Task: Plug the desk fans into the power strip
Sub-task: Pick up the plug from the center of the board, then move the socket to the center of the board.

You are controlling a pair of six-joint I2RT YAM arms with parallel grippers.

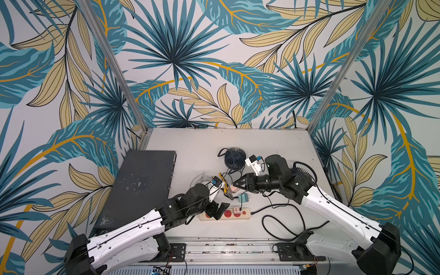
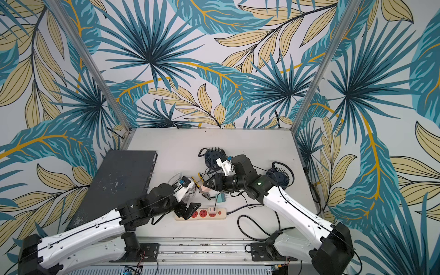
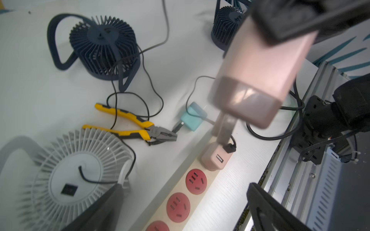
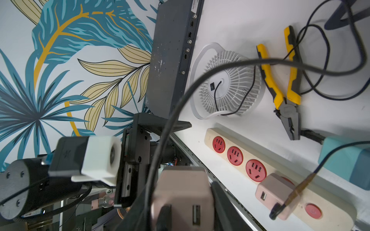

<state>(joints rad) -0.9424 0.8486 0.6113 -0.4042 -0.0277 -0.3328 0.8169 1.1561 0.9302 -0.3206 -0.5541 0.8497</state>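
Observation:
The cream power strip (image 1: 247,215) (image 2: 222,215) (image 3: 202,176) (image 4: 336,218) lies near the table's front edge, three of its red sockets free. A pink charger (image 1: 237,210) (image 3: 215,158) (image 4: 274,192) with a cable sits in the socket beside the red button. My left gripper (image 1: 217,210) (image 2: 188,210) (image 3: 185,186) stands open over the strip's left end. My right gripper (image 1: 234,188) (image 2: 205,189) (image 4: 180,200) is shut on a second pink charger plug (image 3: 254,80) (image 4: 180,186) with a black cable, held above the table behind the strip. A dark blue desk fan (image 1: 234,158) (image 3: 104,46) stands behind.
A white fan (image 1: 200,181) (image 4: 230,84) lies by my left wrist. Another dark fan (image 1: 302,175) shows behind my right arm. Yellow pliers (image 1: 226,189) (image 3: 130,124) and a teal charger (image 1: 244,197) (image 3: 193,117) lie behind the strip. A flat dark box (image 1: 140,188) fills the left. Black cords loop at the right.

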